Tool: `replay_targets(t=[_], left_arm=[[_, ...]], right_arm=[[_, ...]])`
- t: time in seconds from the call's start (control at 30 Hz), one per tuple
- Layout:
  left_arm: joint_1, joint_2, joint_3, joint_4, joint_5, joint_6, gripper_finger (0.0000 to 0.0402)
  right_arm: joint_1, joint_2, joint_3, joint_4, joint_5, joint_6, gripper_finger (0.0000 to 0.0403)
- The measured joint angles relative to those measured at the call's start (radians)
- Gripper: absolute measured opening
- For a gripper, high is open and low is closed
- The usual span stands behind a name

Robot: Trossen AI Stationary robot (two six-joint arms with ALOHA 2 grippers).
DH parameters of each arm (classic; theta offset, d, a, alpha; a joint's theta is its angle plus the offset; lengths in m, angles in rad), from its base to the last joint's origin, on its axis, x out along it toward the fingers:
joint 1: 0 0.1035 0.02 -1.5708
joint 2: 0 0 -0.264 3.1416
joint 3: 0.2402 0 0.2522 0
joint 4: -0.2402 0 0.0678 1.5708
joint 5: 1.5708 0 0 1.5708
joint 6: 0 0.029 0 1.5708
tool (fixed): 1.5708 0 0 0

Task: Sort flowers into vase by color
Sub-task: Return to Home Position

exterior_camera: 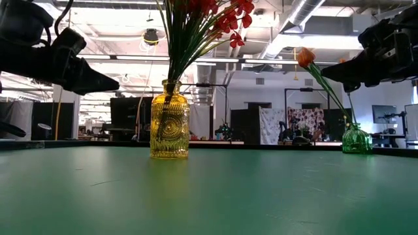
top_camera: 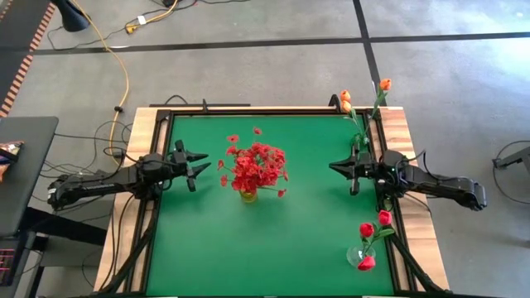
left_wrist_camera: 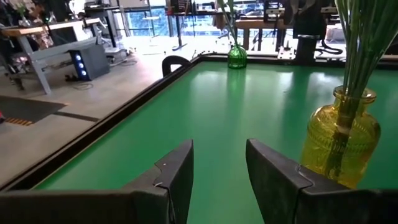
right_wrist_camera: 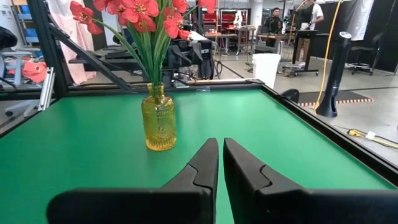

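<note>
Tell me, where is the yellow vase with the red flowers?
In the high view the yellow vase stands near the middle of the green table, between the left end effector and the right end effector, closer to the left one.

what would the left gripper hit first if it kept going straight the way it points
Probably nothing near: the left gripper aims past the yellow vase, over open green table. The green vase far off lies roughly in line.
</note>
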Motion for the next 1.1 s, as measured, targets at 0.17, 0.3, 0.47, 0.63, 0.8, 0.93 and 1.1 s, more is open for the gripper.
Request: replay_targets(t=[0.17,0.3,0.47,0.63,0.8,0.93,1.1], left_arm=[[0.000,0.000,0.000,0.000,0.000,-0.021,0.0137],[0.000,0.000,0.000,0.000,0.001,-0.032,0.0137],[0.000,0.000,-0.001,0.000,0.001,-0.034,0.0137],[0.000,0.000,-0.001,0.000,0.001,-0.034,0.0137],[0.000,0.000,-0.001,0.000,0.001,-0.034,0.0137],[0.000,0.000,-0.002,0.000,0.001,-0.034,0.0137],[0.000,0.000,-0.002,0.000,0.001,-0.034,0.0137]], right_arm=[[0.000,0.000,0.000,0.000,0.000,0.000,0.0054],[0.000,0.000,0.000,0.000,0.000,0.000,0.0054],[0.000,0.000,0.000,0.000,0.001,0.000,0.0054],[0.000,0.000,0.000,-0.001,0.005,0.000,0.0054],[0.000,0.000,-0.001,-0.001,0.005,0.001,0.0054],[0.000,0.000,-0.001,-0.001,0.005,0.001,0.0054],[0.000,0.000,-0.001,-0.001,0.005,0.001,0.0054]])
